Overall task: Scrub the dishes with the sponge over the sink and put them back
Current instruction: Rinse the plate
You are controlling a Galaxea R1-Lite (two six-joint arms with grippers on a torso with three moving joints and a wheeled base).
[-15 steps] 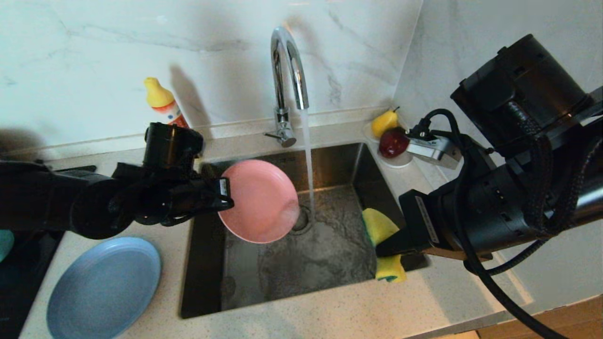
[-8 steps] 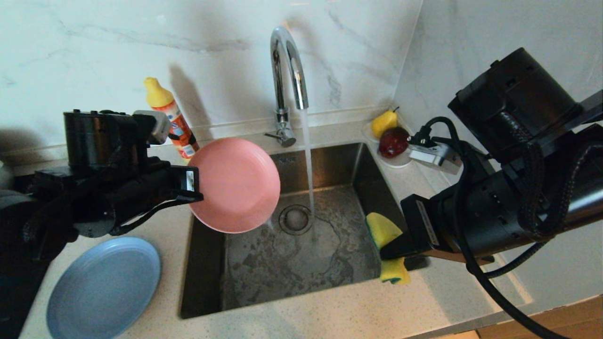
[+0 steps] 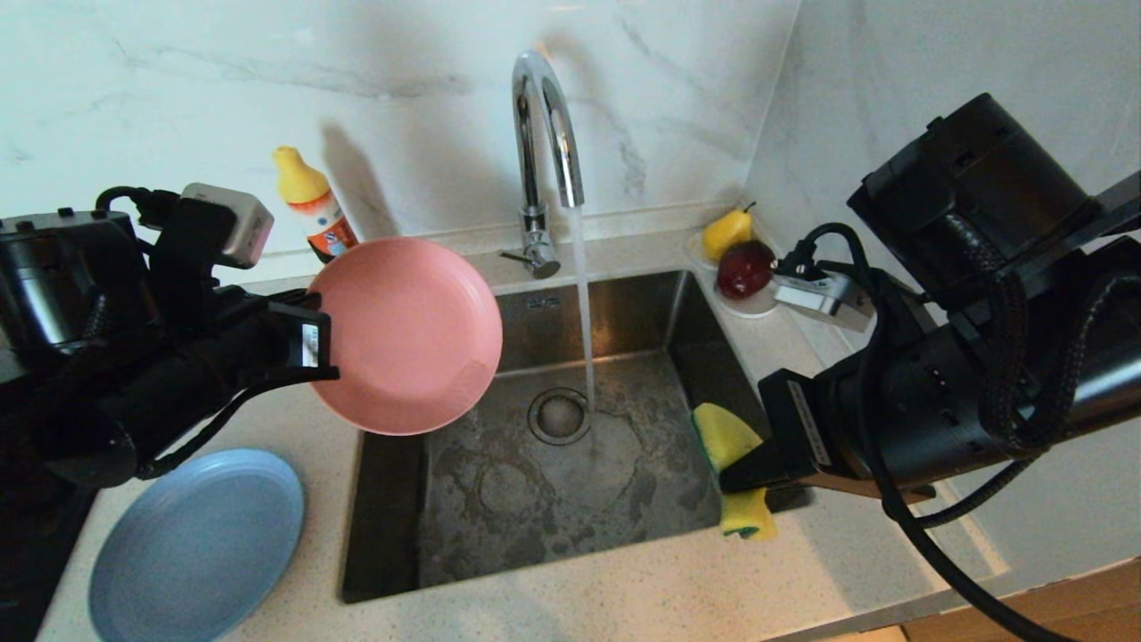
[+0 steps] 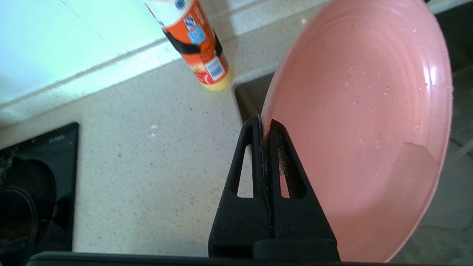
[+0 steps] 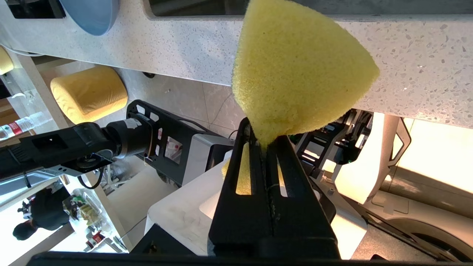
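My left gripper is shut on the rim of the pink plate, which hangs tilted over the left rim of the sink. Water drops cling to the plate's face. The light-blue plate lies flat on the counter at the near left. My right gripper is shut on the yellow sponge, pinched at its middle, over the sink's right front corner. The teal bowl is out of view.
Water runs from the chrome tap into the basin near the strainer drain. An orange bottle with a yellow cap stands by the back wall. A white saucer with a pear and a red fruit sits at the back right.
My left arm has lifted the pink plate from beside the water stream and carried it up and to the left, over the sink's left rim. The right arm with the sponge has barely moved.
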